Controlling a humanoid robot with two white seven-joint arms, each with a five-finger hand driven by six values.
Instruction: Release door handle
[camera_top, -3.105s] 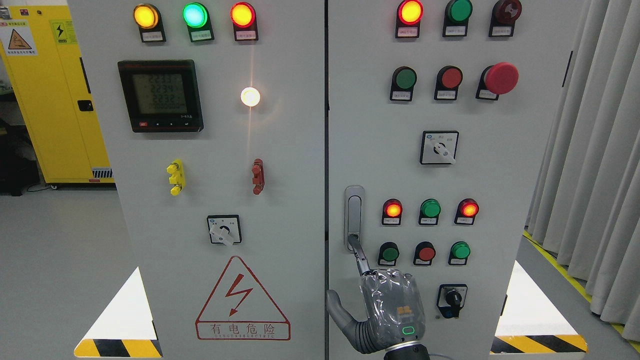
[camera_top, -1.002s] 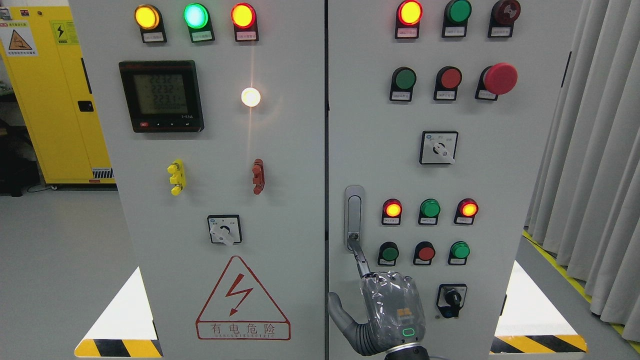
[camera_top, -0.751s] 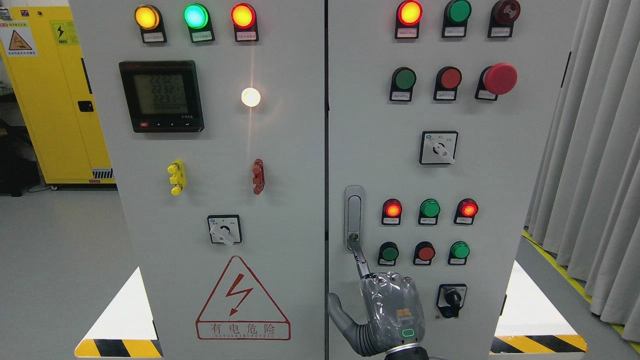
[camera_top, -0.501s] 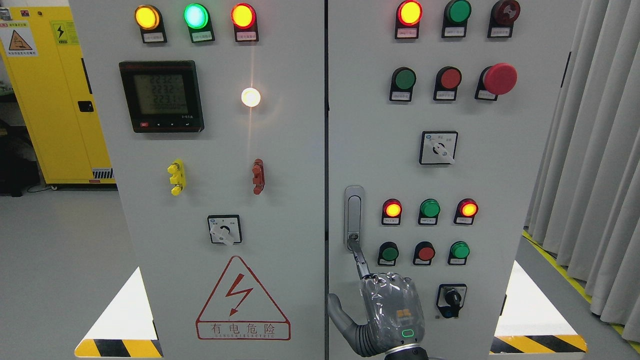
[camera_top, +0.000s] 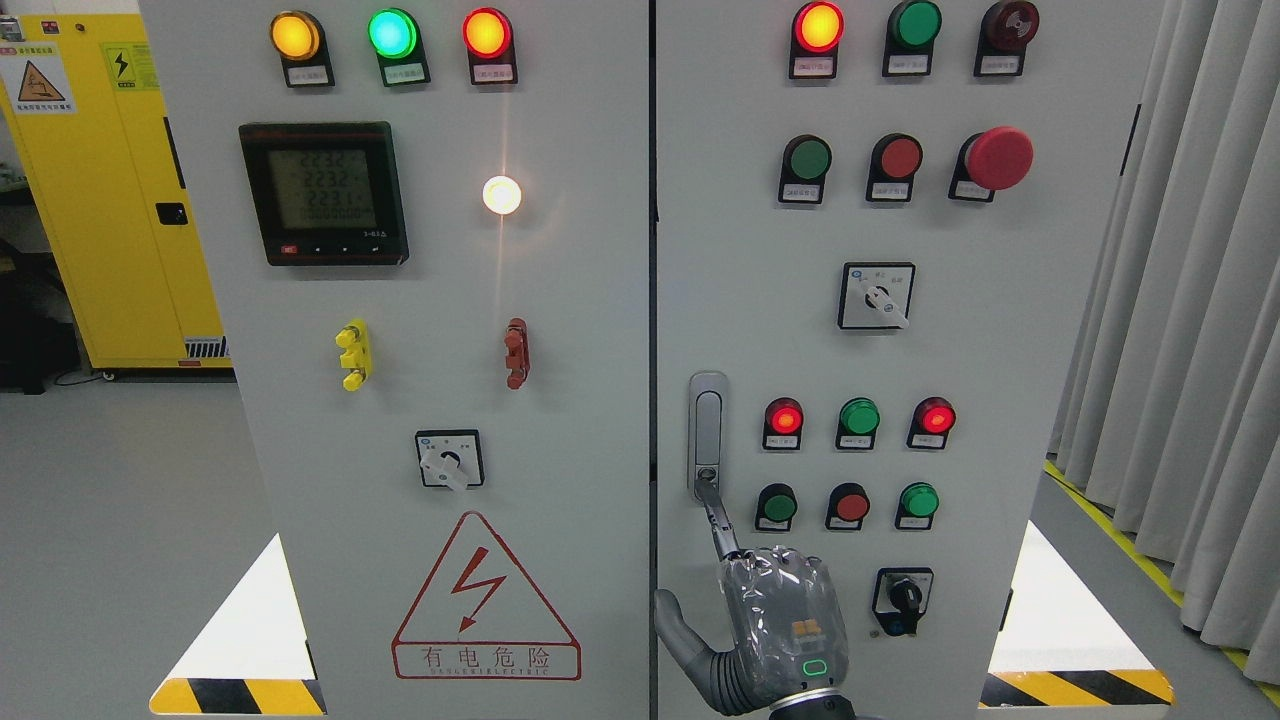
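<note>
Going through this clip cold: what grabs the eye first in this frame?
The lit indicator lamps along the top of the grey cabinet stand out first, with the big red mushroom button at upper right. Low at centre, the right hand points one extended finger up to the bottom end of the silver door handle. A red lightning warning triangle marks the lower left door.

An industrial electrical room is shown: a grey control cabinet (camera_top: 560, 330) studded with indicator lamps (camera_top: 390, 33), with a yellow safety cabinet (camera_top: 90, 200) at nine o'clock.
</note>
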